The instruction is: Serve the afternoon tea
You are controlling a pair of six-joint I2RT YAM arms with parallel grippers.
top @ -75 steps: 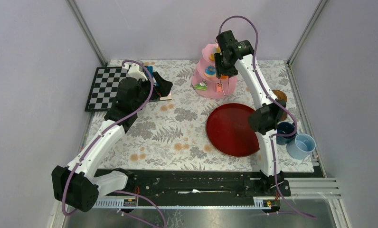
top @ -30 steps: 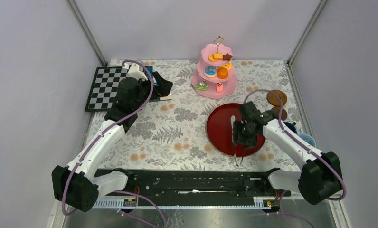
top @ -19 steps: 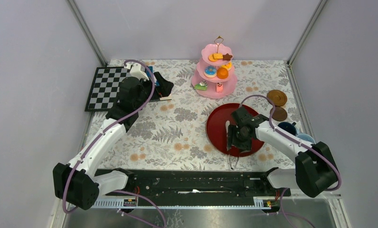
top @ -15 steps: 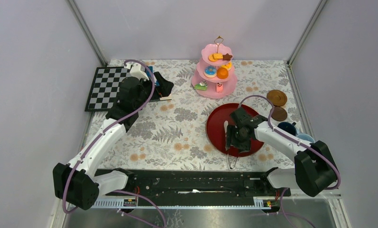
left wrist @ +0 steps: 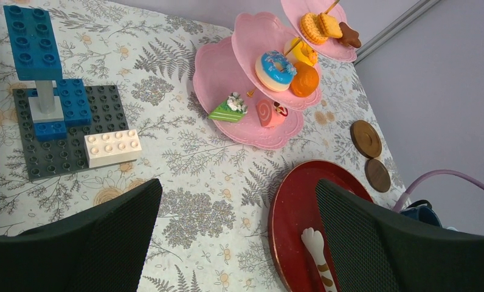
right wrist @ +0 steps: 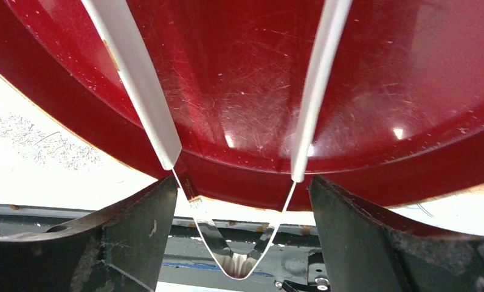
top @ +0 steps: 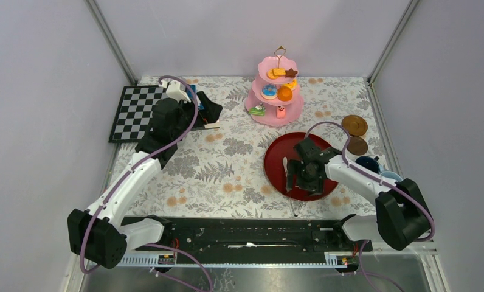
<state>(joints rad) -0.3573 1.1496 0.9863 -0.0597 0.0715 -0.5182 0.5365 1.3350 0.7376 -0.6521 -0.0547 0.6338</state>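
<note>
My right pincer (right wrist: 241, 182): spread wide above white tongs (right wrist: 136, 79) lying on dark red tray (right wrist: 239, 73), gripping nothing. My left pincer (left wrist: 238, 188): wide, empty. Pink three-tier stand (top: 270, 118), sweets (left wrist: 275, 70) aboard: rear of bench (top: 227, 170).

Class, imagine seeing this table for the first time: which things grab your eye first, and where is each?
The pink three-tier stand, loaded with bright toy sweets, rises at the far middle of the table. Nearer and slightly to its right lies a dark red tray, with white tongs across its near rim and the right claw low over them, jaws spread wide.
</note>
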